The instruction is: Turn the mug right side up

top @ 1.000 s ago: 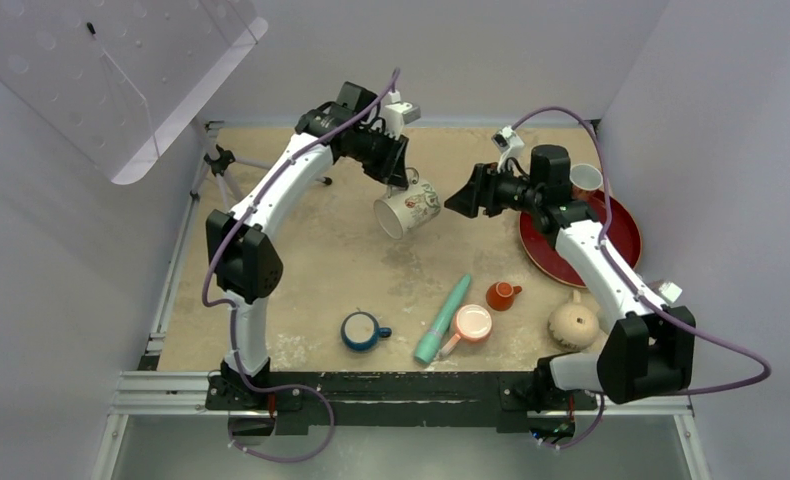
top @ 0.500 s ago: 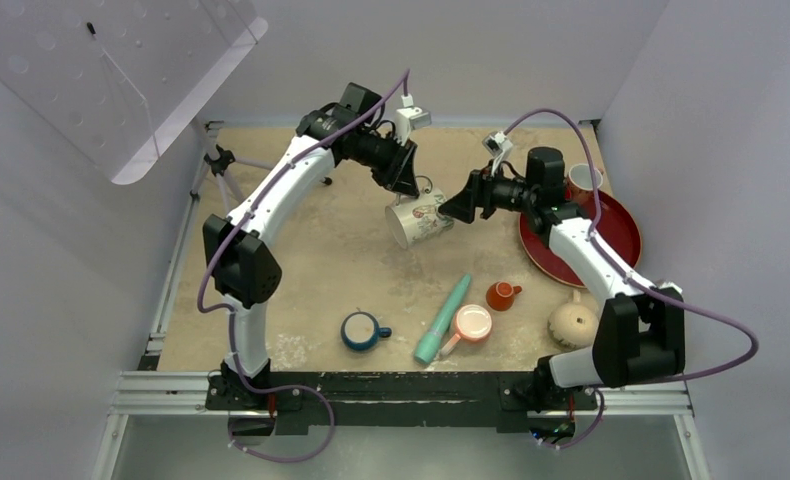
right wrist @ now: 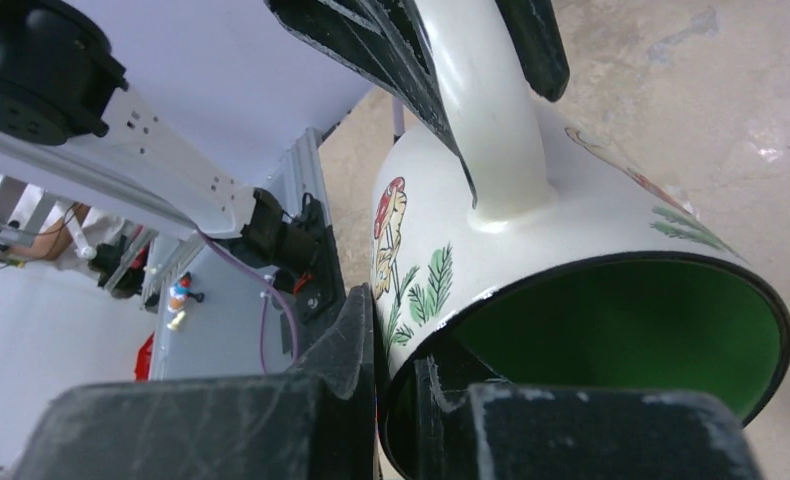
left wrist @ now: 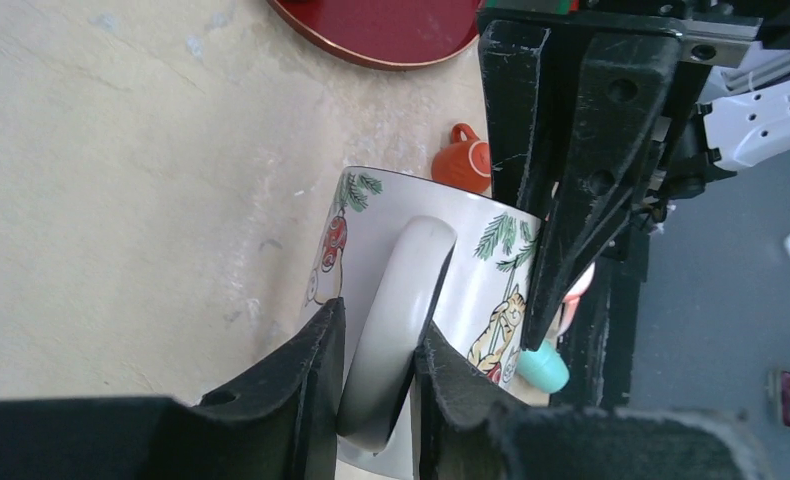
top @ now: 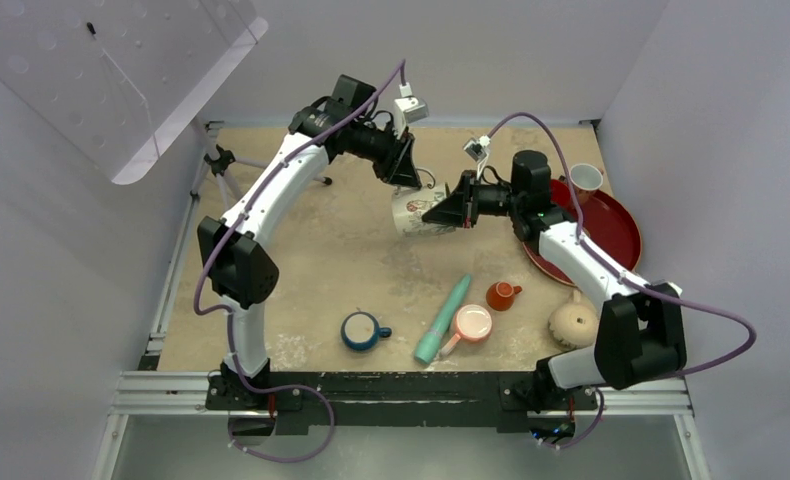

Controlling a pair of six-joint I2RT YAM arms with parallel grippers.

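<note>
Beige mug sits at the near right corner of the worktop. It's rounded side up, so bottom-up as far as I can tell, just beside the right arm and well apart from both claws. To its left are a pink-inside mug, a little orange cup and a teal tube. A red plate is behind it.

Both arms meet mid-worktop on a white mug with a green inside. It's on its side, handle up, and looks lifted off the surface. The left claw is clenched on the handle, one finger each side. The right claw is pinching the rim, one finger outside the wall and one in the green. The mouth faces the right arm.
</note>
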